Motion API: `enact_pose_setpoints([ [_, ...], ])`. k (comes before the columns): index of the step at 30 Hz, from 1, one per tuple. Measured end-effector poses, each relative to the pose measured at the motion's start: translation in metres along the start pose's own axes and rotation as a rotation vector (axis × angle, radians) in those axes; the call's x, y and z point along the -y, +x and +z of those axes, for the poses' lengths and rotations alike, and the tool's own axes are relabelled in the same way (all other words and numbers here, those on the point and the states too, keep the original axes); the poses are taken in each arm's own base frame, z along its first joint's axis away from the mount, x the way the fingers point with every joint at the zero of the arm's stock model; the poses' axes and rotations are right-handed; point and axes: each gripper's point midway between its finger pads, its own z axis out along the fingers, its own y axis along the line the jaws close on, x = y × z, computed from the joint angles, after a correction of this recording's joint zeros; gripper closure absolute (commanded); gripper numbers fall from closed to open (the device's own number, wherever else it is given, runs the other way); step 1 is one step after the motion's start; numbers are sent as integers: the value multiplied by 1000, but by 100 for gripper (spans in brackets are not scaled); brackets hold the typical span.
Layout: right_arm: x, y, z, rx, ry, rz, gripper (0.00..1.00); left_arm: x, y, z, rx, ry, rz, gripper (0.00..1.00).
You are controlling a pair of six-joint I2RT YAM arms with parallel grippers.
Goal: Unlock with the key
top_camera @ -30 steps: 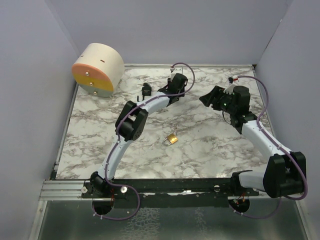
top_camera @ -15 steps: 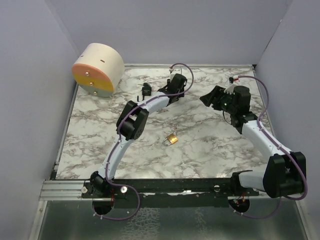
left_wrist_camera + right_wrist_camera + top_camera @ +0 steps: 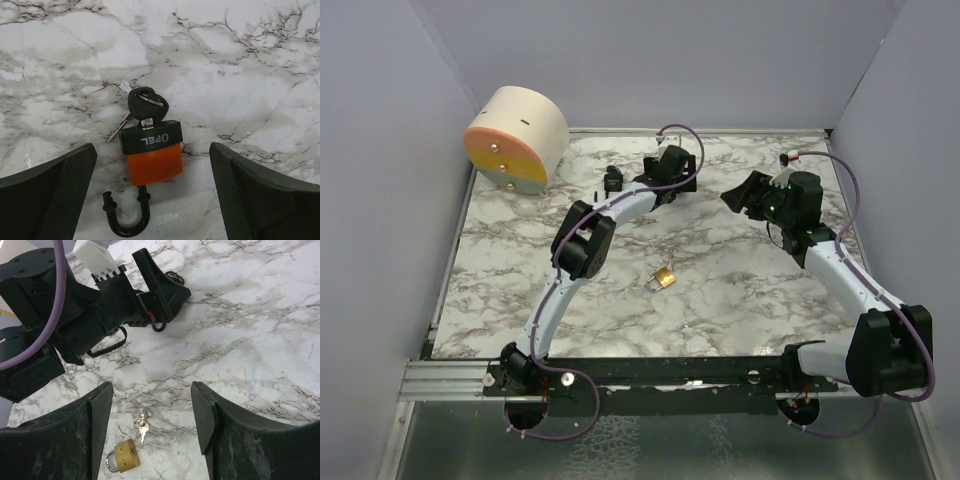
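An orange padlock (image 3: pixel 152 162) with a black top lies on the marble between the fingers of my left gripper (image 3: pixel 152 150), which is open and touches nothing. A black-headed key (image 3: pixel 147 104) sits in its keyhole, with a spare key (image 3: pixel 119 129) on the ring. Its black shackle (image 3: pixel 127 222) is swung out, one end free. In the top view my left gripper (image 3: pixel 682 165) covers this lock. My right gripper (image 3: pixel 745 195) hovers open and empty at the back right. Below it lie a brass padlock (image 3: pixel 122 455) and small keys (image 3: pixel 142 425), apart from each other.
A cream drum with an orange face (image 3: pixel 517 138) stands at the back left corner. A small black object (image 3: pixel 613 180) lies left of the left wrist. The brass padlock (image 3: pixel 663 277) rests mid-table. Grey walls close in the table on three sides.
My left gripper's jaws have spread wide apart and its wrist has shifted slightly left. The right arm and the brass padlock have not moved.
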Motion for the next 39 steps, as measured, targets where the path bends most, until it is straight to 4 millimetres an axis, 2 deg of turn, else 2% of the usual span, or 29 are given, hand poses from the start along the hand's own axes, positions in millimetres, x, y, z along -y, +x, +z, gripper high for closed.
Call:
enact_pose_setpoints([
  [4, 0, 0, 0, 0, 0, -4, 33, -1, -4, -11, 3, 6, 2, 1],
  [6, 0, 0, 0, -1, 0, -8, 26, -2, -10, -24, 16, 13, 4, 1],
  [8, 0, 0, 0, 0, -1, -15, 21, -3, -24, -46, 40, 27, 13, 1],
  [10, 0, 0, 0, -2, -7, -26, 21, -2, -44, -72, 87, 53, 12, 1],
  [11, -1, 1, 0, -5, -12, -33, 21, 1, -61, -92, 132, 78, 8, 1],
  [12, -2, 2, 0, -12, -22, -42, 21, 1, -61, -92, 132, 78, 8, 1],
  [13, -4, 4, 0, -21, -36, -52, 22, 5, -89, -126, 205, 124, -14, 1],
  [14, -6, 5, 1, -33, -55, -61, 24, 6, -99, -145, 244, 151, -26, 2],
  [15, -9, 6, 3, -44, -71, -68, 26, 3, -103, -164, 269, 174, -36, 3],
  [17, -13, 8, 7, -69, -102, -76, 27, -4, -99, -192, 287, 210, -50, 4],
  [18, -16, 12, 10, -89, -116, -84, 27, -8, -93, -204, 294, 226, -55, 4],
  [20, -19, 20, 15, -123, -123, -96, 27, -20, -69, -218, 268, 234, -53, 4],
  [22, -25, 36, 17, -168, -136, -112, 27, -30, -37, -222, 218, 227, -34, 5],
  [26, -49, 73, 18, -261, -174, -165, 29, -41, 42, -230, 72, 205, 47, 5],
  [28, -56, 86, 17, -288, -177, -185, 29, -42, 69, -240, 24, 193, 95, 5],
  [30, -61, 102, 15, -315, -178, -203, 30, -40, 84, -250, 5, 189, 131, 7],
  [33, -52, 124, 12, -353, -146, -205, 30, -38, 98, -266, 3, 195, 167, 7],
  [36, -39, 134, 10, -368, -97, -194, 30, -45, 110, -273, -1, 181, 195, 7],
  [39, -33, 133, 11, -359, -61, -190, 30, -54, 126, -274, -23, 164, 242, 7],
])
